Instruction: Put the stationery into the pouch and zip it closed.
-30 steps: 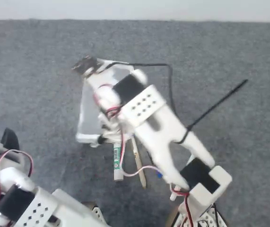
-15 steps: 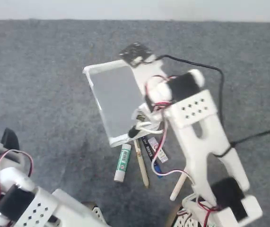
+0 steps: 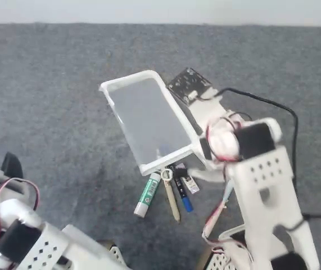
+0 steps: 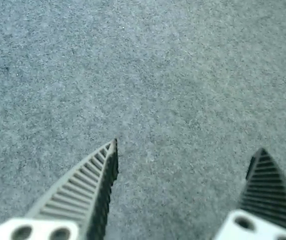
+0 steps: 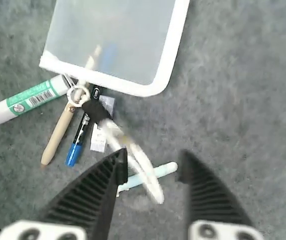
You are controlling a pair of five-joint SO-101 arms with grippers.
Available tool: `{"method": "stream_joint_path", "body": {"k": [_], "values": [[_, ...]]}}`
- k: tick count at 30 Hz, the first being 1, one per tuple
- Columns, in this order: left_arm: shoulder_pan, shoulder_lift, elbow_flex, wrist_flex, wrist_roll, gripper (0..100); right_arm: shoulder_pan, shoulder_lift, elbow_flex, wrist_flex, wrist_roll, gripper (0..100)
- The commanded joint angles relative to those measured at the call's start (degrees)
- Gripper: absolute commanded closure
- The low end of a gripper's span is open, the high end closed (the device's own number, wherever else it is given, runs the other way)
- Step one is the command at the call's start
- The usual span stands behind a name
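A translucent pouch [image 3: 149,121] with a white rim lies flat on the grey carpet. At its near end lie a green-and-white marker [image 3: 147,194], a tan pen [image 3: 171,201] and a blue pen [image 3: 183,197]. In the right wrist view the pouch [image 5: 117,40], marker [image 5: 27,97], tan pen [image 5: 59,134], blue pen [image 5: 77,144] and a pale pen [image 5: 150,175] show. The zip pull ring [image 5: 76,93] trails a white strap [image 5: 132,157] that runs past one finger. My right gripper [image 5: 154,155] is open above that strap, just near of the pouch [image 3: 200,160]. My left gripper [image 4: 187,147] is open over bare carpet.
The left arm [image 3: 14,225] sits at the near left corner, well away from the pouch. The right arm's white body [image 3: 261,180] and its black cable [image 3: 286,121] occupy the right side. Grey carpet [image 3: 48,101] spreads to the left and far side.
The right arm has swung to the right, and the pouch has shifted and turned with it, uncovering more of the pens. The left arm has kept still.
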Motion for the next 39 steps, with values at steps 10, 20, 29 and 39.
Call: {"method": "stream_joint_path", "body": {"k": [10,20,29,39], "values": [[0.3,-0.5,0.1,-0.4,0.5,62,-7.9,-3.0,5.3,0.1,0.4,82.8],[0.3,-0.5,0.1,-0.4,0.4,62,-17.4,2.7,19.0,-13.9,-3.1,83.1],[0.3,-0.5,0.7,-0.9,0.4,62,-18.2,10.4,25.5,-24.8,-3.3,83.0],[0.3,-0.5,0.7,-0.8,0.4,62,-18.4,16.7,25.6,-26.9,-3.3,83.1]]}}
